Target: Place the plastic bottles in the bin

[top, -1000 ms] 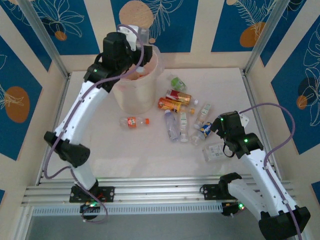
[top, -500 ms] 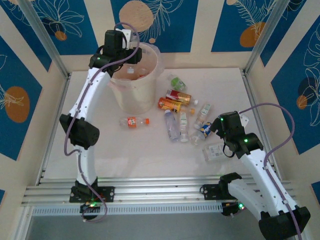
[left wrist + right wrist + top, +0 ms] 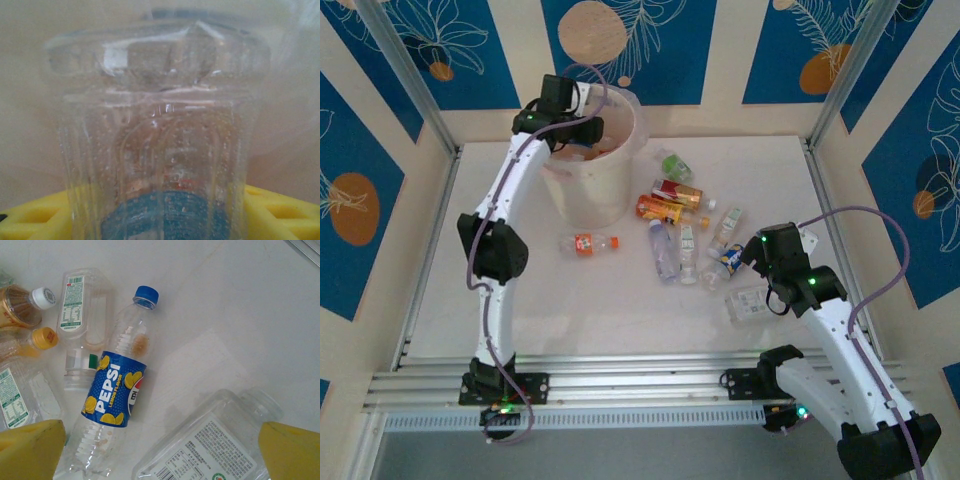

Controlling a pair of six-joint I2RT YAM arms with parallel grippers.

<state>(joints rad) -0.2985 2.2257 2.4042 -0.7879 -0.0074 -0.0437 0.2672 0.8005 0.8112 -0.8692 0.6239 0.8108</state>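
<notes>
Since 1 second ago, the left arm has straightened and swung its wrist rightward. The left gripper (image 3: 578,124), which was high above the back of the bin (image 3: 588,195), now hangs over the bin's open mouth. Its elbow has risen from low on the left to a spot nearer the bin. The right arm and the bottles on the table (image 3: 620,310) lie as they did.

In the left wrist view we see the yellow fingers (image 3: 30,217) on either side of a clear bottle (image 3: 160,130) with a blue label, pinching it. Droplets cling inside its ribbed wall, and the pale wall of the bin lies behind it.

The right gripper (image 3: 160,430) stands spread wide with nothing between its 2 yellow fingers, which sit at the lower corners of its own view. Below it lie a Pepsi bottle (image 3: 112,390) with a blue cap and a flat clear bottle (image 3: 210,445) with a white printed label, just beside each other on the table.

From above, we see the other plastic bottles (image 3: 670,215) in a loose cluster to the right of the bin. A green one lies farthest back, red and orange ones come next, and clear ones lie nearer the right gripper. 1 orange-labelled bottle (image 3: 588,243) lies alone on its side in front of the bin, apart from the rest.
</notes>
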